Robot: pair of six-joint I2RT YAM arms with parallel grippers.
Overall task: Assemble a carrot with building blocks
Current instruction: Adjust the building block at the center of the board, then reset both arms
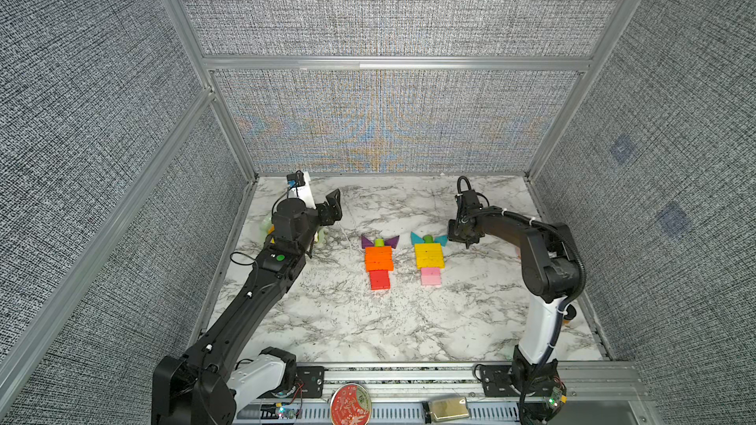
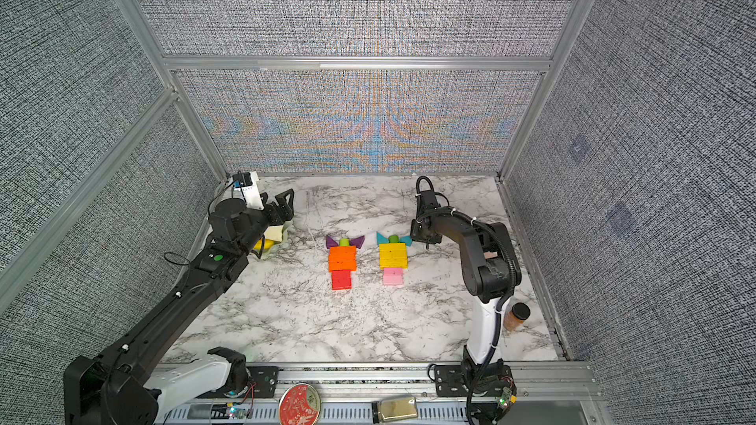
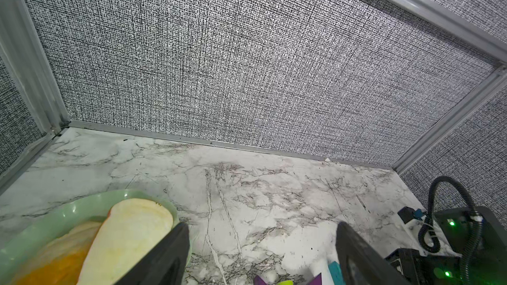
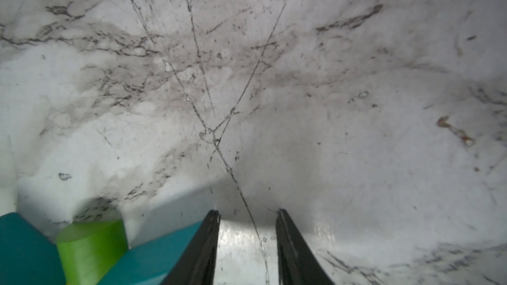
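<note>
Right wrist view showed the right fingers (image 4: 208, 242) spread a little over the bare white marble-patterned tabletop (image 4: 356, 105), pinching nothing, just beside a teal triangle block (image 4: 153, 253). That triangle and a green stub (image 4: 90, 245) ran off the frame. In the left wrist view the left fingers (image 3: 170, 256) stood wide apart and empty, beside a cream bread slice (image 3: 131, 237) on a pale green plate (image 3: 68, 209), both cut off. In both top views the left arm hid most of that plate. An amber jar with black lid (image 2: 517, 316) stood near the right wall, partly behind the right arm.

Mid-tabletop lay two flat figures, near each other: orange bars (image 1: 379, 259) with a red block (image 1: 379, 279) at the near end and purple triangles (image 1: 393, 241) at the far end, and yellow bars (image 1: 428, 256) with a pink block (image 1: 430, 275). Print on a round red tin (image 1: 351, 402) at the front rail was too small to read. Bare tabletop lay open around the figures, which sat well apart from the walls.
</note>
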